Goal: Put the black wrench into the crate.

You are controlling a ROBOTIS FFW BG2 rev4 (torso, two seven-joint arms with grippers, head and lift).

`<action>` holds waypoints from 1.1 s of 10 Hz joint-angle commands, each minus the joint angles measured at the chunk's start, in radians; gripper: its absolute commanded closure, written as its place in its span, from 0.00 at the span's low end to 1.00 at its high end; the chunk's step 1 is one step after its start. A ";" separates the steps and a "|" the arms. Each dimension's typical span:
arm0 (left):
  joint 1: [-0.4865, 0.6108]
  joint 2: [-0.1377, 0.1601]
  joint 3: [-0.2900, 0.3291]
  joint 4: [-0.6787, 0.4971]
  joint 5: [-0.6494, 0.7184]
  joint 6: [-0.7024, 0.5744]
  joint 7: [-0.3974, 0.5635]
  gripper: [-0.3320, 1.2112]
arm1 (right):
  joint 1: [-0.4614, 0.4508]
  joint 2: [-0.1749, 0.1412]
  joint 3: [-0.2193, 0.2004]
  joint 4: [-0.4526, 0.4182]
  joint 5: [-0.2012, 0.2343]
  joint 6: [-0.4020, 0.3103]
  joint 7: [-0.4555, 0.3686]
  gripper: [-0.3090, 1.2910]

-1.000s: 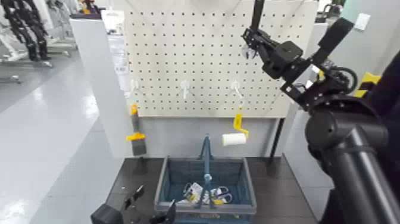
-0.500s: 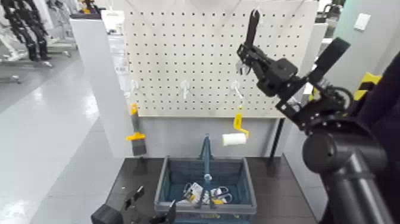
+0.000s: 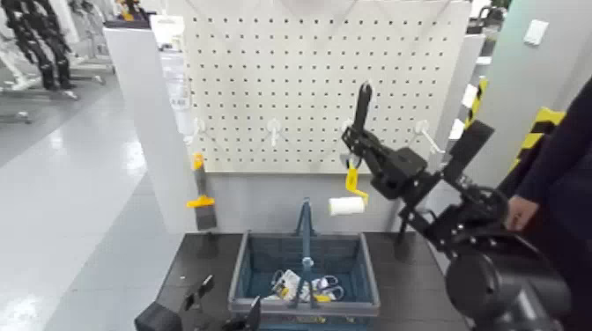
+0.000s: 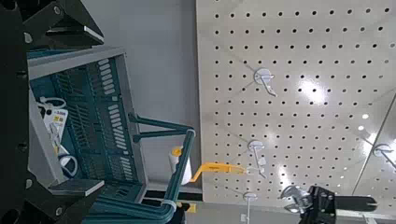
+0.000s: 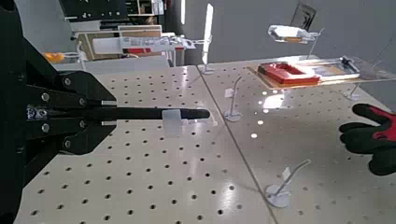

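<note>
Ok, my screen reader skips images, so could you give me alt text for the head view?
The right gripper holds the black wrench upright in front of a white pegboard, above and right of the crate on the dark table. The left gripper waits low beside the crate's near left corner.

Workshop: tool pegboard (image 3: 291, 79), other robots (image 3: 35, 40)

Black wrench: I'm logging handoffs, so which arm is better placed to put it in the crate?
Right. The right gripper already holds the black wrench above the crate; the left gripper sits low at the crate's near edge.
</note>
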 commanded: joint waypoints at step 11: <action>0.000 0.000 0.000 0.000 0.000 0.002 -0.002 0.35 | 0.119 -0.013 -0.010 0.216 0.039 0.112 0.046 0.88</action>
